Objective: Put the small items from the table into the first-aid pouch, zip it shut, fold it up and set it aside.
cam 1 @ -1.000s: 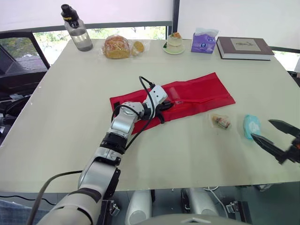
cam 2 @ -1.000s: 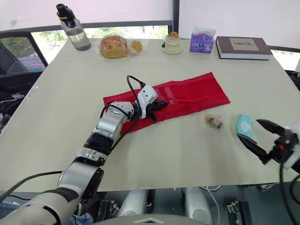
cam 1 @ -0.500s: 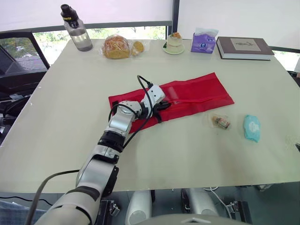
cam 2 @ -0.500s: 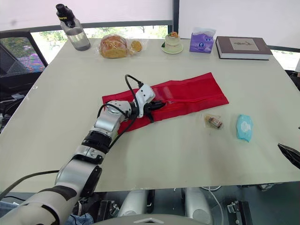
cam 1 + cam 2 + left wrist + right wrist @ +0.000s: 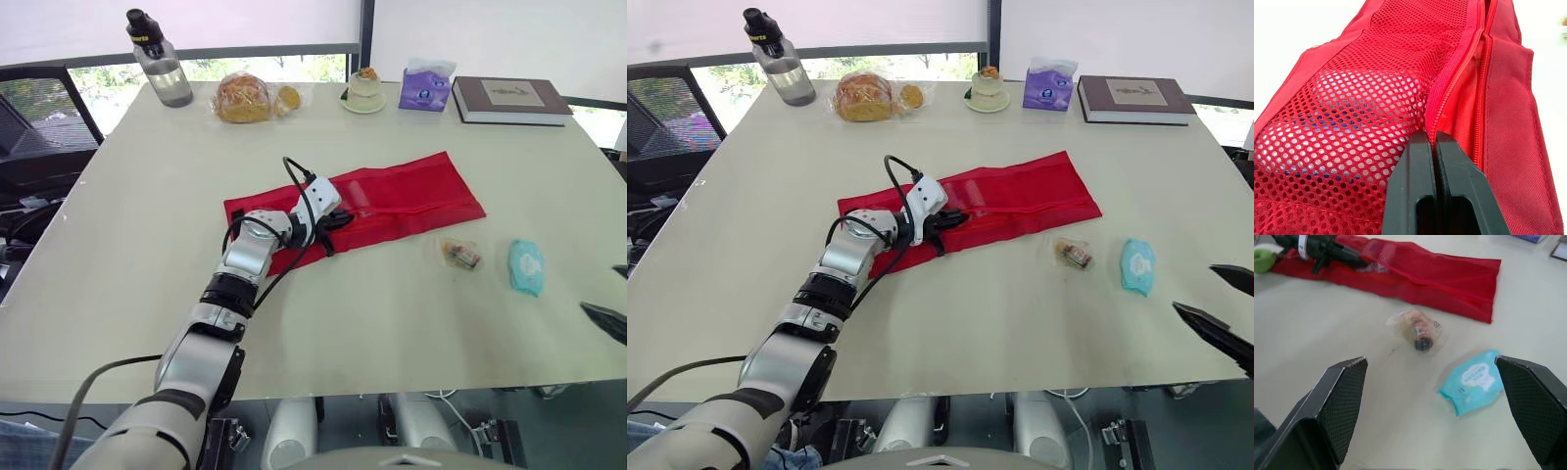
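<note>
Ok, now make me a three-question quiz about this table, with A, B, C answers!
1. What colour is the pouch?
A) green B) red C) yellow
2. Where is the blue packet?
A) on top of the pouch B) on the table, right of the small wrapped bottle C) inside the pouch
3. How is the robot's right hand?
A) open B) shut on the packet C) shut on the pouch

Answers:
1 B: its cloth and mesh are red.
2 B: it lies on bare tabletop, apart from the pouch.
3 A: its fingers stand wide apart with nothing between them.
</note>
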